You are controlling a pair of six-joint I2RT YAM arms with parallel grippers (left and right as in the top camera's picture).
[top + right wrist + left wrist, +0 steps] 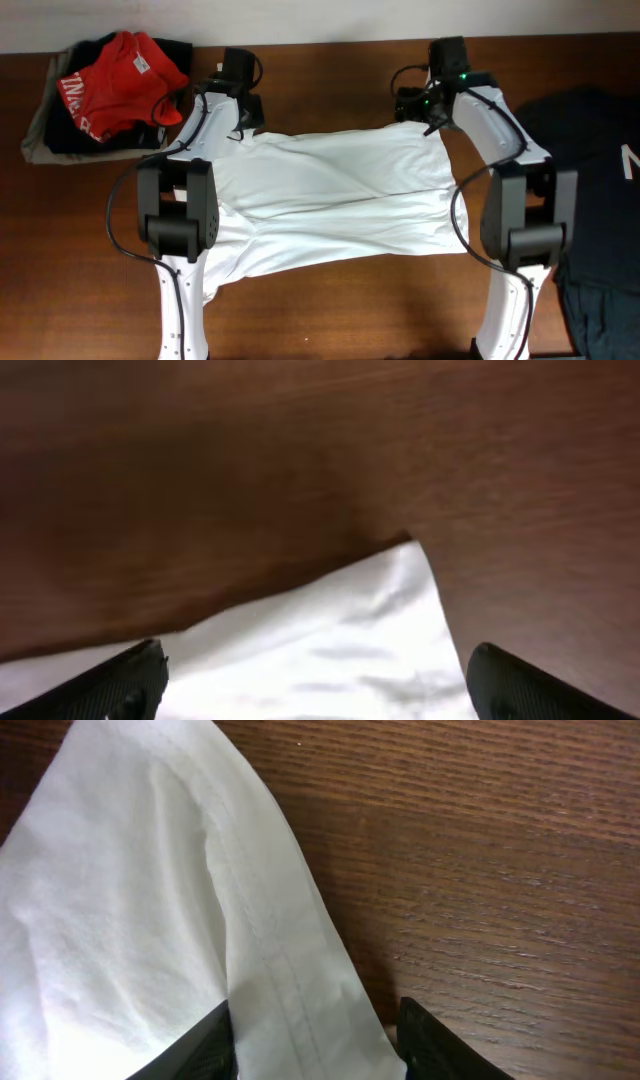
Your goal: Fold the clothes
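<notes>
A white shirt (340, 200) lies spread flat across the middle of the brown table (350, 310). My left gripper (245, 118) is at the shirt's far left corner. In the left wrist view a hemmed strip of the shirt (290, 980) runs up between its fingers (315, 1050), which stand apart and are not pressed on it. My right gripper (425, 108) is at the far right corner. In the right wrist view its fingers (315, 685) are wide open over the shirt's corner (370, 630).
A pile of clothes with a red shirt (120, 75) on top sits at the far left. A dark garment (600, 150) lies along the right edge. Bare wood lies beyond the shirt's far edge (300, 460).
</notes>
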